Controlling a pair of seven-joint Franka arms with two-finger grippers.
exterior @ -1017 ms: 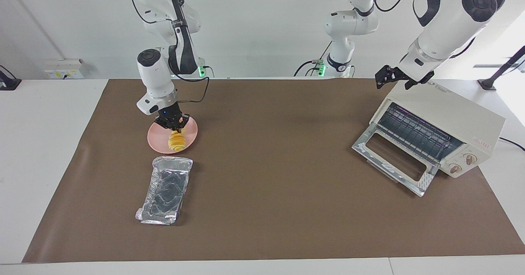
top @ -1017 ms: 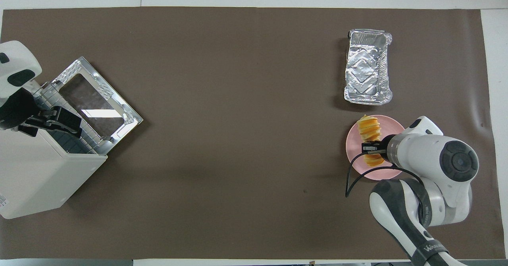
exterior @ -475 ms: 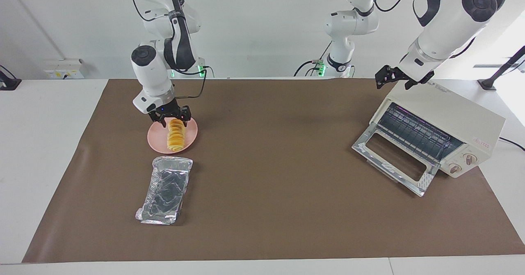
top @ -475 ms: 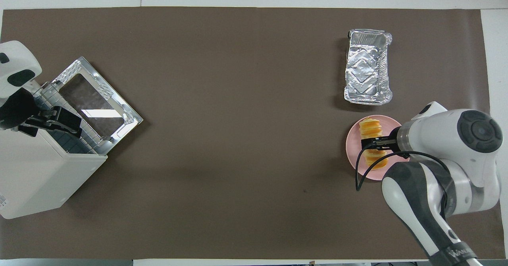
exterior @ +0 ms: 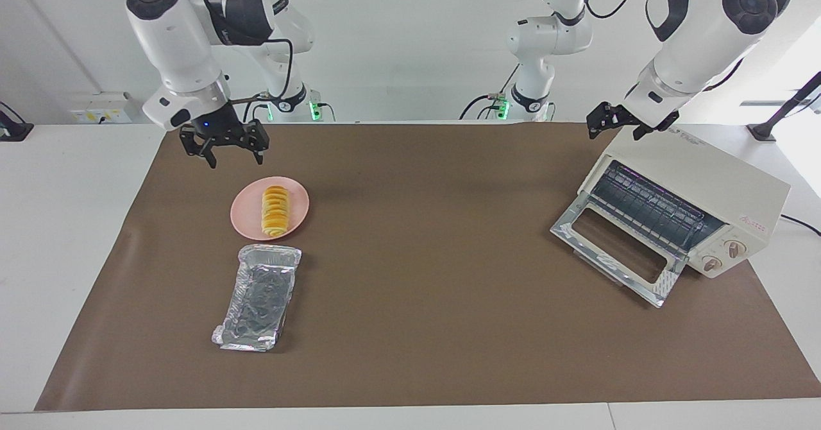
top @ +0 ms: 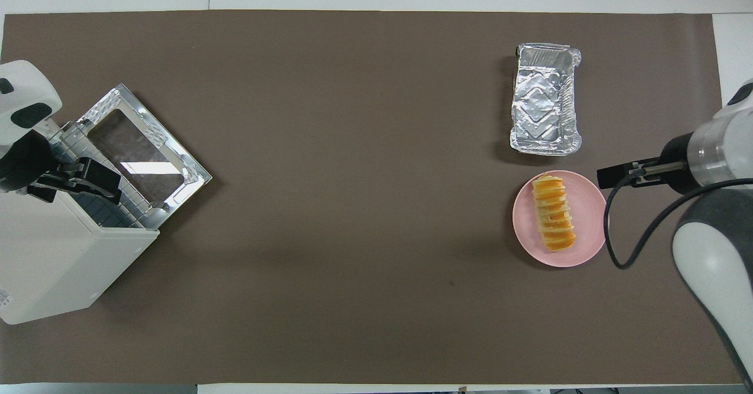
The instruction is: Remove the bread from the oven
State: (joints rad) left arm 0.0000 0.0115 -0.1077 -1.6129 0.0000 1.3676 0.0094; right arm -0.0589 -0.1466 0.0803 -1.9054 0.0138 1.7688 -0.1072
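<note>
The bread [exterior: 276, 210] [top: 553, 212], a ridged golden-orange roll, lies lengthwise on a pink plate [exterior: 244, 222] [top: 588, 232] toward the right arm's end of the table. My right gripper [exterior: 235, 154] [top: 607, 177] hangs open and empty above the mat beside the plate, apart from the bread. At the left arm's end stands the cream oven [exterior: 705, 173] [top: 53, 264], its glass door [exterior: 616, 250] [top: 141, 153] folded down and only a bare wire rack [exterior: 648, 208] visible inside. My left gripper [exterior: 614, 128] [top: 88, 179] waits open over the oven's top edge.
A crinkled silver foil tray [exterior: 260, 295] [top: 544, 97] lies just farther from the robots than the plate. A brown mat [exterior: 436, 301] covers the table. The oven's two knobs [exterior: 721, 257] face away from the robots.
My right gripper has let go of the bread and opened, then risen clear of the plate toward its own end of the table. The bread now rests on the plate. The left arm has not moved.
</note>
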